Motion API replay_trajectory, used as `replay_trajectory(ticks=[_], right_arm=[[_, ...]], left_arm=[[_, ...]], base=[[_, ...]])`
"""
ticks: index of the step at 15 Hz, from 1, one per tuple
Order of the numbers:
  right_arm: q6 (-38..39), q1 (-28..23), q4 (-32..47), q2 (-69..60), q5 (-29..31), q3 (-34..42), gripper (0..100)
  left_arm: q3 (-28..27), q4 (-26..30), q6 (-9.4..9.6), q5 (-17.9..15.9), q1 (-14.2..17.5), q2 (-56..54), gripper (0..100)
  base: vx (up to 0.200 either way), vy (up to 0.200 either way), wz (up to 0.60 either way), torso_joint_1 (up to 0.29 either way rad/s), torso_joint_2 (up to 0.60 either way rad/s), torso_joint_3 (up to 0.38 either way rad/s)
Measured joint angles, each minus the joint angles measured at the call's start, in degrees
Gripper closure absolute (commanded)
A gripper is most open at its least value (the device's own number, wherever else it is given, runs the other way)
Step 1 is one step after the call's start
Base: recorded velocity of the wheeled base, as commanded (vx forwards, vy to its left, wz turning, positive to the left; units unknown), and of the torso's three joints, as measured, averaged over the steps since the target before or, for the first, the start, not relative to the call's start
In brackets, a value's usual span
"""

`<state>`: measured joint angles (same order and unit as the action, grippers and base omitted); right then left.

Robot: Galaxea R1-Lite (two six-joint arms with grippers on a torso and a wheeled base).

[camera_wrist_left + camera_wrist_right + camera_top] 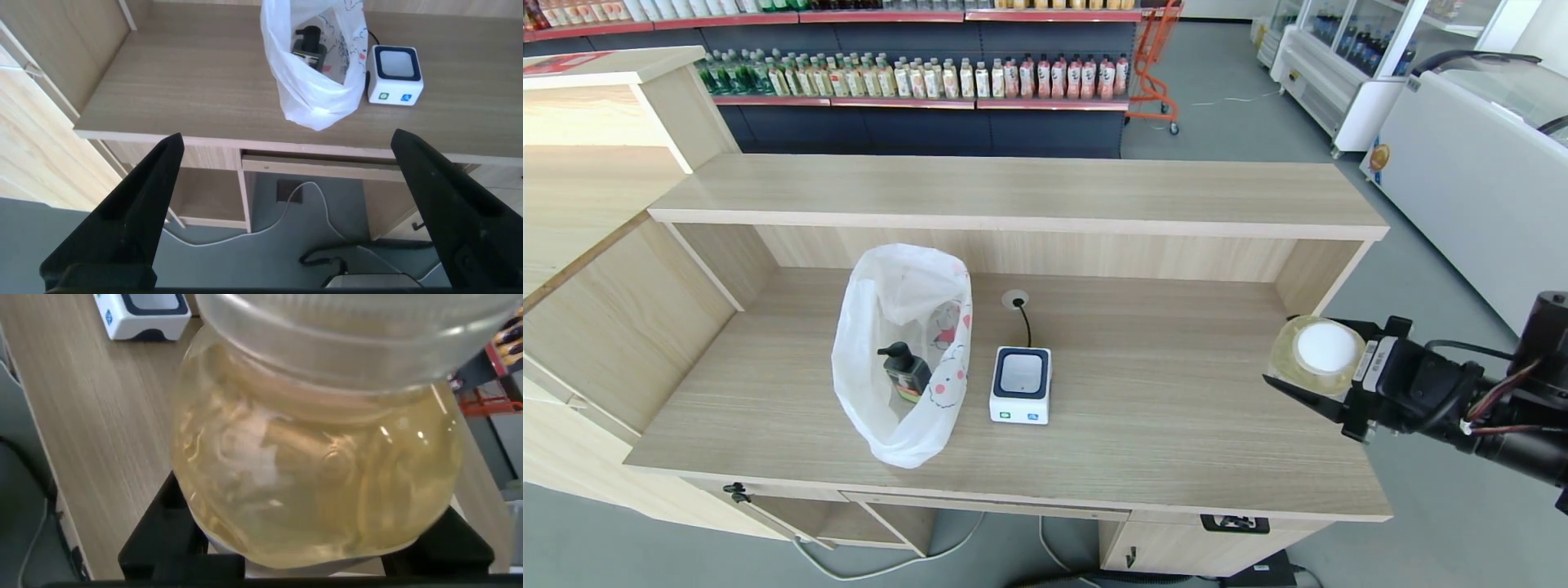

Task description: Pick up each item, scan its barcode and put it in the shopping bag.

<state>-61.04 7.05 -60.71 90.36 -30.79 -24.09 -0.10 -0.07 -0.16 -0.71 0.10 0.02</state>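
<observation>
Head view: jar upright, lid uppermost

- Round clear jar of pale yellow liquid: lid cut off by the upper edge in the right wrist view.
- Black fingers of the right gripper: largely covered by the jar in the wrist view.
- Dark pump bottle inside the white plastic shopping bag: base hidden by the bag's near wall; label too small to be read.
- Other bag contents: blurred through the plastic, not identified.
- White square barcode scanner: cut off by the upper edge in the right wrist view.
- Left gripper: finger bases cut off by the lower edge.
</observation>
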Motion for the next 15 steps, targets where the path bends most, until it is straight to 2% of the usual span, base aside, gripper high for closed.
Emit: replay_trajectory(ticks=[5,11,15], right_arm=[[-3.78,-0.3,-6.33,0.73,1.02,6.34,100],[-3.56,-0.24,-7.22,0.73,0.94,8.22,100],[-2.88,-0.22,-7.22,0.94,0.83,7.94,100]], left_arm=[[0.0,0.0,-0.05,0.0,-0.05,0.0,0],[0.0,0.0,0.13,0.02,0.0,0.0,0],[0.0,0.0,0.02,0.02,-0.05,0.0,0]], base=[[0.0,0.0,0.0,0.0,0.0,0.0],[0.0,0.0,0.0,0.0,0.0,0.0],[0.0,0.2,0.0,0.001,0.0,0.0]])
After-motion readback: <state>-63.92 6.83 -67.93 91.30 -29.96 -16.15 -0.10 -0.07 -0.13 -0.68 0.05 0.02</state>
